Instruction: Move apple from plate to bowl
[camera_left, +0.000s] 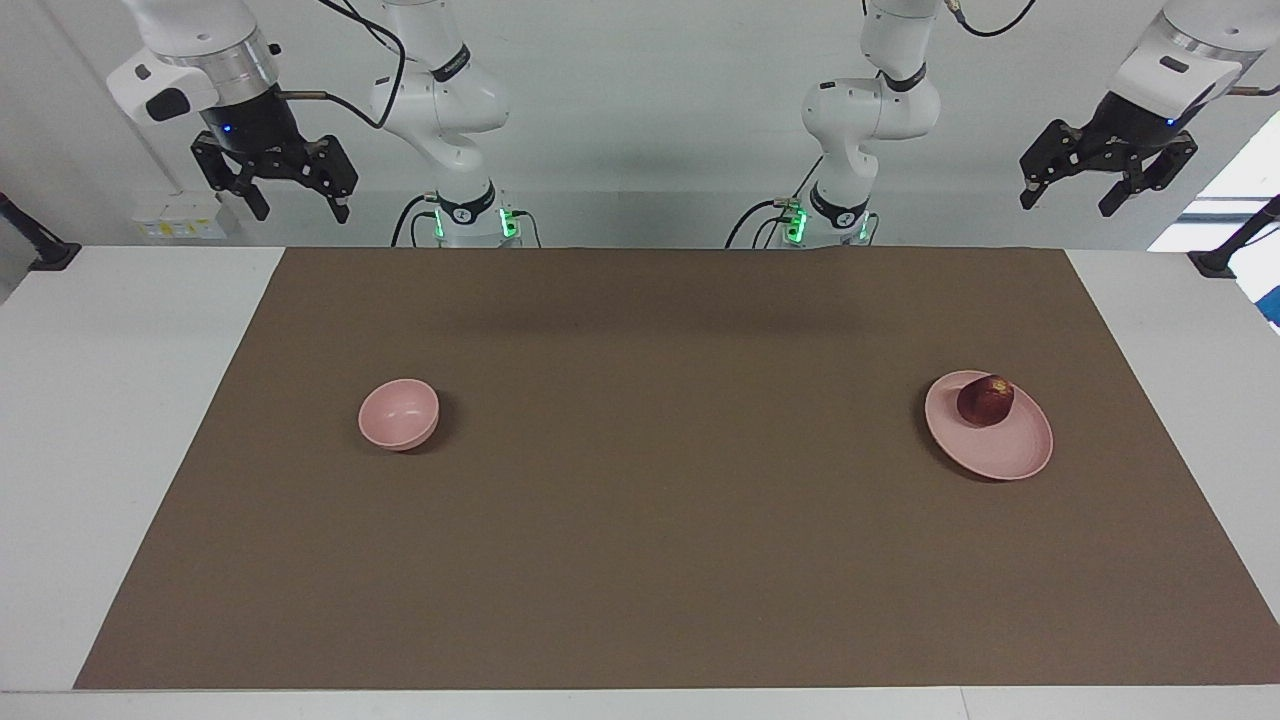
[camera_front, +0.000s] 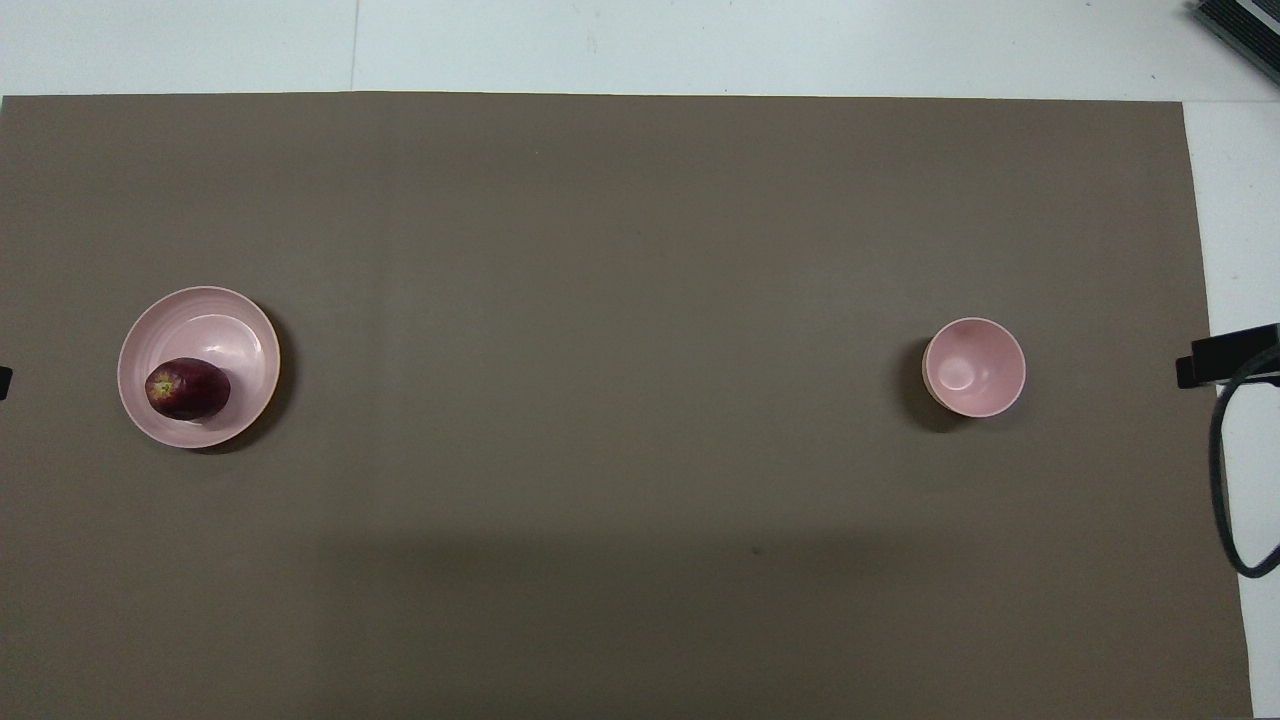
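Note:
The dark red apple (camera_left: 985, 400) (camera_front: 187, 389) lies on the flat pink plate (camera_left: 1010, 455) (camera_front: 220, 320), on the part of it nearest the robots, at the left arm's end of the brown mat. The small deep pink bowl (camera_left: 399, 413) (camera_front: 974, 366) stands empty at the right arm's end. My left gripper (camera_left: 1070, 200) hangs open and empty, high up at the left arm's end of the table, well apart from the plate. My right gripper (camera_left: 297, 210) hangs open and empty, high up at the right arm's end, well apart from the bowl.
The brown mat (camera_left: 640, 560) covers most of the white table (camera_left: 120, 400). A black cable loop (camera_front: 1225, 480) hangs by the mat's edge at the right arm's end. A dark device (camera_front: 1240, 25) sits at the table's corner farthest from the robots.

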